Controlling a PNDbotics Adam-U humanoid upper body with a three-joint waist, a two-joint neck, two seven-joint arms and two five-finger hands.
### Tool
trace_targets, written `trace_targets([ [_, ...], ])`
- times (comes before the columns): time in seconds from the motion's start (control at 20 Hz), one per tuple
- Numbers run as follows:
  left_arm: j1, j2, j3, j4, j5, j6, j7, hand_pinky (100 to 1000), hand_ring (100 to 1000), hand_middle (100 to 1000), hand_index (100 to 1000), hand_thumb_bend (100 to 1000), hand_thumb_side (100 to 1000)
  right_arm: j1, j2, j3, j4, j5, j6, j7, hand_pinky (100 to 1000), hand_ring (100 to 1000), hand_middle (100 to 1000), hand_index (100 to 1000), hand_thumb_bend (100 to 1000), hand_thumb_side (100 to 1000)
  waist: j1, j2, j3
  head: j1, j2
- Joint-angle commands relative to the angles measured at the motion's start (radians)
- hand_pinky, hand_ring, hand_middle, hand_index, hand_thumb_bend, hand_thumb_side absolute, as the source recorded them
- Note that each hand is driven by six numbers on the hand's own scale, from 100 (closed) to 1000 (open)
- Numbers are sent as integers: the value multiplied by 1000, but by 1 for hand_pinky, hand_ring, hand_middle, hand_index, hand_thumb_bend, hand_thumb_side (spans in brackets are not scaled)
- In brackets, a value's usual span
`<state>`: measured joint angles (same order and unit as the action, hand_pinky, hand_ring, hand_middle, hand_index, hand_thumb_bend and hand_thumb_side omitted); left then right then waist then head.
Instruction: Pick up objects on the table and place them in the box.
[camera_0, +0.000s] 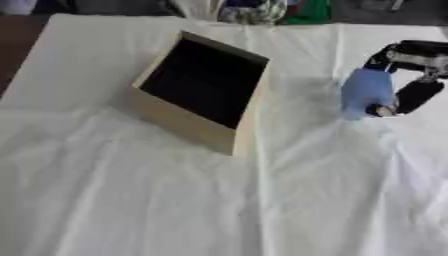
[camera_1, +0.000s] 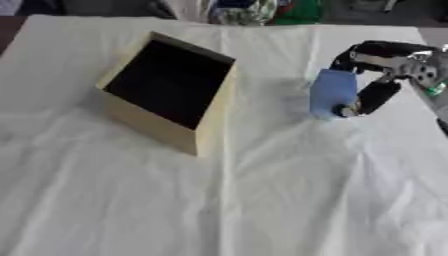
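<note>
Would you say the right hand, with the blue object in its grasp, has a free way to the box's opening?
Probably yes: only bare white cloth lies between the right hand, curled around the blue object, and the box, whose dark opening faces upward.

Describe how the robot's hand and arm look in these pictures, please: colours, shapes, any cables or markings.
Only the right hand shows, entering from the right edge. Its fingers are black, long and rounded, and one ends in a pale tip. The part behind them is black with silver-grey patches. A small green spot sits near the wrist. No cable or marking can be made out. The left hand is not visible.
</note>
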<state>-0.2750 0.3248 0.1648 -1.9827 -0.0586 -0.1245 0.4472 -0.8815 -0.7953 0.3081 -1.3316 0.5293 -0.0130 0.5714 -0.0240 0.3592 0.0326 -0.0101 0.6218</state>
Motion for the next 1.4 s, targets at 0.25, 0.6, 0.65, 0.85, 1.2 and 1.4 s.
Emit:
trace_targets([
  [0.25,-8,9,-1,-17,-3,0,-7,693,517,438,732,317,124,-81,6,-13,-171,-64,49,-7,764,728,506,645,171,124,-8,-27,1,-3,2],
  [0.6,-7,5,-7,-17,2,1,-14,693,517,437,732,316,123,-195,141,17,-182,-74,89,30,763,713,500,646,131,103,-6,-36,13,-26,5],
  [0.65,-8,4,-8,-17,3,0,-15,693,517,437,732,316,124,-210,165,20,-175,-74,91,33,763,711,499,647,122,101,-7,-37,16,-31,4],
  [0.85,-10,1,-11,-17,7,0,-19,693,518,437,732,317,124,-257,256,27,-127,-56,97,35,764,706,497,648,110,100,-8,-39,26,-45,1],
  [1.2,-17,-4,-15,-17,13,-1,-25,693,517,437,732,318,125,-317,386,45,15,47,69,-4,763,712,510,660,124,103,-14,-35,50,-68,-4],
  [1.4,-19,-5,-16,-17,16,-1,-26,693,517,436,732,317,125,-326,429,51,88,111,37,-26,770,738,576,728,237,105,-16,-32,59,-75,-5],
])
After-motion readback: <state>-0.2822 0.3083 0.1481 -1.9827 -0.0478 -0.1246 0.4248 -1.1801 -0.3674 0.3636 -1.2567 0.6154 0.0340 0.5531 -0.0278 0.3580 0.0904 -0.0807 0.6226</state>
